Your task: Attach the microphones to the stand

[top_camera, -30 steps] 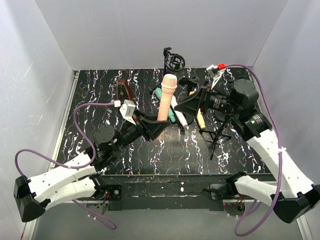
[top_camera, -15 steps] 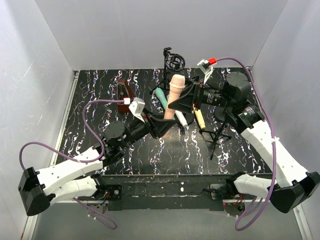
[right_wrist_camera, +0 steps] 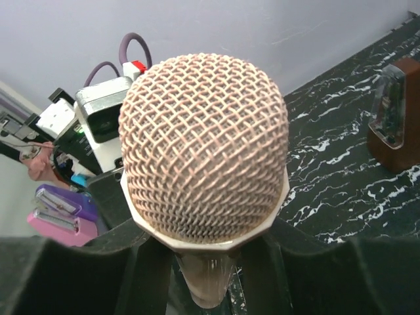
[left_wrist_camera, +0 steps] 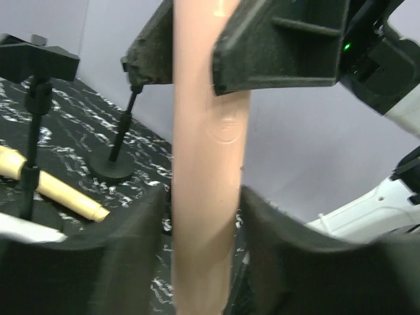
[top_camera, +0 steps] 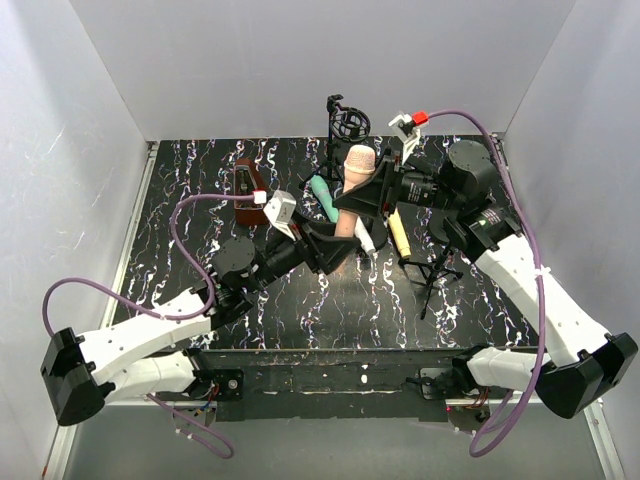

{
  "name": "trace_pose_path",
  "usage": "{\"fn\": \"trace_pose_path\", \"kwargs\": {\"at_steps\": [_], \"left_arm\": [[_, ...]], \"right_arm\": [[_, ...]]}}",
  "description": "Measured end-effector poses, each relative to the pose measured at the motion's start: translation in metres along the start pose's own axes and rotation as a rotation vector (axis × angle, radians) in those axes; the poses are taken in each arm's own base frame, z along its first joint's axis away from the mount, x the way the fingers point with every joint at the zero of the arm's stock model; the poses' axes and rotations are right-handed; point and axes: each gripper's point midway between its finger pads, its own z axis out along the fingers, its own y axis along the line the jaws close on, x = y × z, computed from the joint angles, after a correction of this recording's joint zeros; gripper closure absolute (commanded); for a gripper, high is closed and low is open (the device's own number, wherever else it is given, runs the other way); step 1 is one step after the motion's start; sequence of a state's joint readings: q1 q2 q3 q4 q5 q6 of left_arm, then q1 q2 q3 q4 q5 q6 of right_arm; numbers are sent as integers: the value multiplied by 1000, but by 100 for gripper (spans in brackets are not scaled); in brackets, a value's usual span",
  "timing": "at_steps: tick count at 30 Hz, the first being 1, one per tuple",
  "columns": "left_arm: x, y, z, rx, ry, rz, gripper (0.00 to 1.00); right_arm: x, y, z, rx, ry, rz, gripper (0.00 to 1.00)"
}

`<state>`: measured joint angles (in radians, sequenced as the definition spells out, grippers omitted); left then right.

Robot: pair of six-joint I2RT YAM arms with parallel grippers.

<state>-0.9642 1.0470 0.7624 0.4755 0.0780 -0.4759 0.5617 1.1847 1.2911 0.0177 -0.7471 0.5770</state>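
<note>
Mic [top_camera: 351, 190] is held by right gripper; left gripper [top_camera: 334, 238] is opening around it. Release is best delayed until firmly taken.

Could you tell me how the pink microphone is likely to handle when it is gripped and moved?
The pink microphone looks rigid, so it should not flex. Its smooth round handle may slip or twist when held. The larger mesh head probably makes it top-heavy; laid down, it could roll.

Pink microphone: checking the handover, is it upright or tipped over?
Upright: the pink microphone stands head up, left gripper opening around its lower handle, right gripper holding it under the head.
</note>
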Motion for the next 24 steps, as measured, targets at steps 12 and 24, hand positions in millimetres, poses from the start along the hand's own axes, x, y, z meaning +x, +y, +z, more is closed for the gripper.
{"fn": "trace_pose_path", "kwargs": {"at_steps": [12, 24], "left_arm": [[-50, 23, -77, -250, -94, 60, 2], [7, 74, -134, -478, 51, 71, 2]], "right_arm": [[-128, -56, -1, 161, -225, -379, 99], [-192, -201, 26, 450, -298, -583, 99]]}}
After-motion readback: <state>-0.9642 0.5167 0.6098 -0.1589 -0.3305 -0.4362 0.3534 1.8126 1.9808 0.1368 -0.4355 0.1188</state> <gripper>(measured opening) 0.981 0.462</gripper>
